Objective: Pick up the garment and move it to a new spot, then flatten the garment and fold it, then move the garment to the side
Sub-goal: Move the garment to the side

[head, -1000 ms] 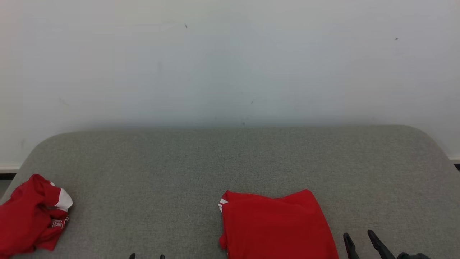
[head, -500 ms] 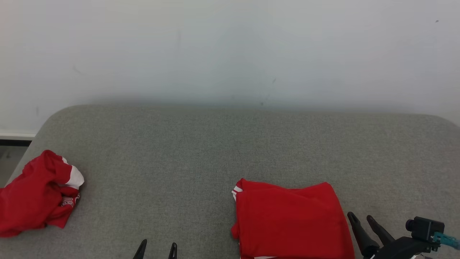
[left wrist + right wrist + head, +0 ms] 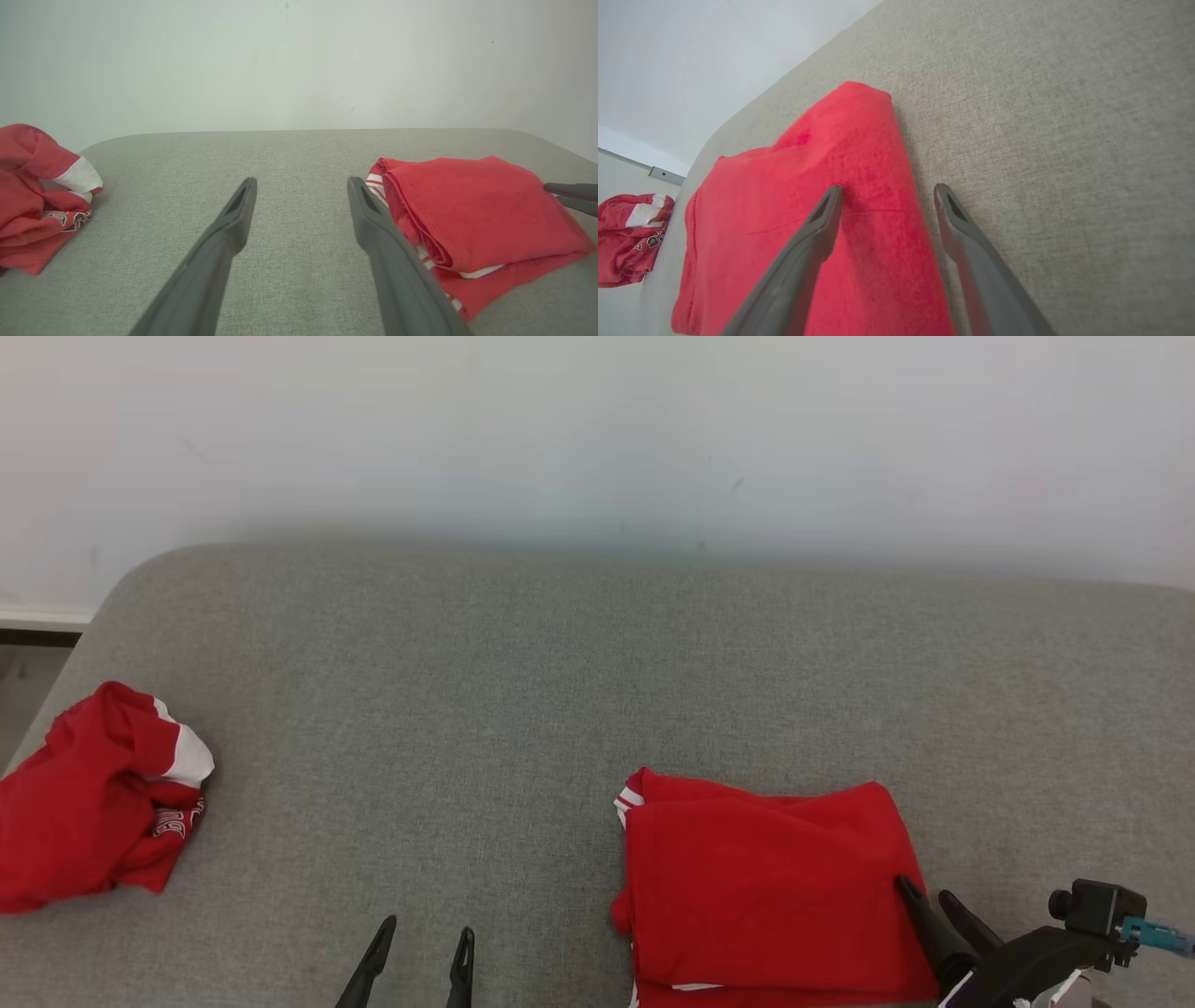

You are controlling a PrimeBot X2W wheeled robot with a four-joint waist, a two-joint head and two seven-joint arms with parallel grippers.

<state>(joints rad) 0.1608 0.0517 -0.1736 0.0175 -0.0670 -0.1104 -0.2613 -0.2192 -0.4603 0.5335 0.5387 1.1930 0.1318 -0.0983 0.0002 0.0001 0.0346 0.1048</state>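
Head camera has tipped down since a second ago, so the whole scene sits higher in frame; against that, right gripper [image 3: 924, 889] has come in from just beside the folded garment [image 3: 766, 887] to straddle its right edge. Pale wall [image 3: 597, 429] behind; grey cushion [image 3: 523, 691] with rounded corners spans the view. Folded garment is red, a neat rectangle right of centre near the cushion's front, its near side cut off by the frame. White stripes [image 3: 631, 797] peek from the layers at its left end. Crumpled red garment [image 3: 89, 803] with a white band lies at far left, well apart and partly cut off. White lettering [image 3: 173, 821] on one of its folds is too creased to read. Right gripper is spread: one finger over the red cloth, possibly touching it, the other over bare cushion. Left gripper [image 3: 428, 928] is spread wide over bare cushion, left of the folded garment. Small camera [image 3: 1097, 907] sits on the right wrist.
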